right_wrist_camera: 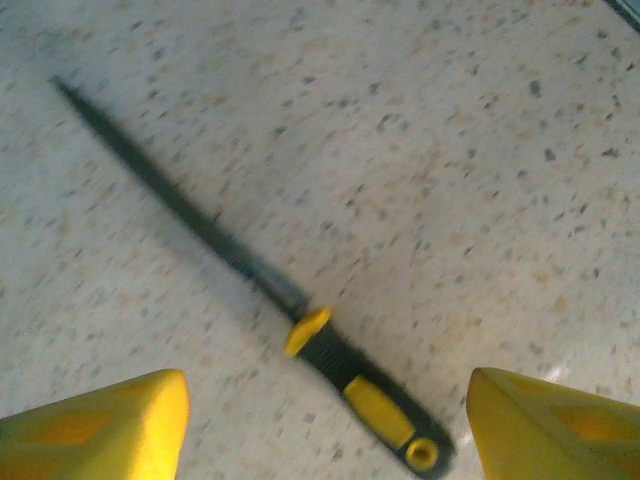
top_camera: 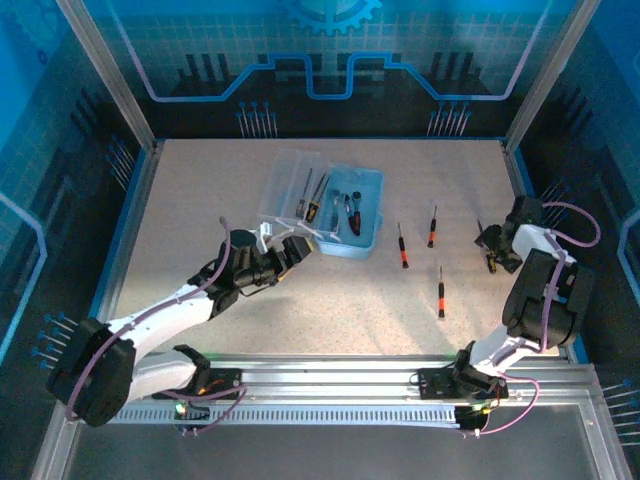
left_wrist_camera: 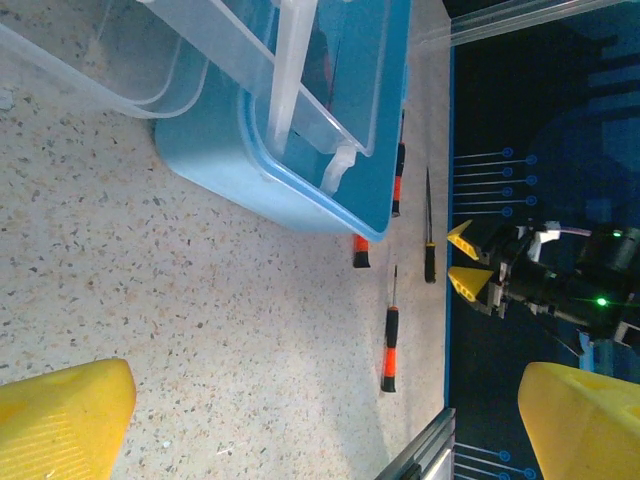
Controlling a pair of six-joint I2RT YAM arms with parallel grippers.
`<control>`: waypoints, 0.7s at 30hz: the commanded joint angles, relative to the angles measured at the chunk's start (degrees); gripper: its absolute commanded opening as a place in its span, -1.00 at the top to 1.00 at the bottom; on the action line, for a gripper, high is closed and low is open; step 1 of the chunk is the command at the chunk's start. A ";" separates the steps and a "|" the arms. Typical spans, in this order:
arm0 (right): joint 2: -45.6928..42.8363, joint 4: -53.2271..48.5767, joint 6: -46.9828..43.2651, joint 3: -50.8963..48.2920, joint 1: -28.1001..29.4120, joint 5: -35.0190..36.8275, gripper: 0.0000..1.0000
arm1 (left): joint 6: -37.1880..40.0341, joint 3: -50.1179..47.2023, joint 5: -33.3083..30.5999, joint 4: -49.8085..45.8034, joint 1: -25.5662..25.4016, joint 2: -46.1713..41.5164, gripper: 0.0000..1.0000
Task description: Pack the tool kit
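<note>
Top view, kit: tool kit (top_camera: 350, 215) sits far-centre on the desk (top_camera: 320, 325); clear lid (top_camera: 288, 180) is swung open to its left, not latched.
Top view, packed: a few tools (top_camera: 335, 205) lie inside, incl. red-handled pliers (top_camera: 353, 214); exact count too small to tell.
Top view, loose: three black-and-red screwdrivers lie on the desk right of the kit, apart from it: one nearest the kit (top_camera: 402, 246), one farther right (top_camera: 432, 227), one nearer the arms (top_camera: 441, 293).
Top view, arms: left pincer (top_camera: 298, 246) is just beside the kit's near-left corner; right pincer (top_camera: 490, 245) is at far right, well apart from the kit.
Left wrist, pincer: left pincer (left_wrist_camera: 320, 430) is spread fully wide w/ only bare desk between the yellow tips; it holds nothing.
Left wrist, kit: the blue wall and clear lid are close ahead, w/ the loose screwdrivers on the desk beyond.
Right wrist, pincer: right pincer (right_wrist_camera: 328, 405) has its tips wide apart and grips nothing.
Right wrist, tool: yellow-handled tool (right_wrist_camera: 375, 400) w/ a long dark blade lies flat on the desk between the tips, touching neither; pic slightly blurred.
Progress (est.): partway; some tools are in.
Left to do (est.): three screwdrivers plus the yellow-handled tool to go in, then close and latch the lid.
</note>
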 commanded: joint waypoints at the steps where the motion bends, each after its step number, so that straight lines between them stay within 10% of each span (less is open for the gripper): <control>1: 4.00 0.98 -1.26 2.14 -2.14 -5.45 -0.46 | 0.37 -1.51 -2.09 -1.52 -0.53 -2.92 -0.99; 21: 5.52 -3.99 -4.15 4.32 5.70 -5.52 -0.25 | 2.80 0.92 -3.78 -9.31 -0.61 -7.15 -0.98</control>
